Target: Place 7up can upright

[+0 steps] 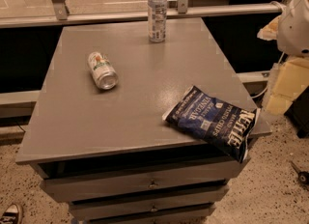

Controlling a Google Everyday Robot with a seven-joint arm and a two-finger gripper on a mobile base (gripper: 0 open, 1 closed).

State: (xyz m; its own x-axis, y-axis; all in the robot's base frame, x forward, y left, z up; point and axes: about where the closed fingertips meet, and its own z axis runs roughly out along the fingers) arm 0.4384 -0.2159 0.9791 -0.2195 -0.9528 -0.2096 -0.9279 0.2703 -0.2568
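Note:
The 7up can lies on its side on the grey table top, left of the middle, with its shiny end facing the front. It is silver with a white-and-green label. My arm's white housing shows at the right edge. Below it, my pale gripper hangs off the table's right side, well away from the can and holding nothing that I can see.
A clear plastic water bottle with a white cap stands upright at the back of the table. A dark blue chip bag lies at the front right corner, overhanging the edge. Drawers sit below the top. A rail runs behind.

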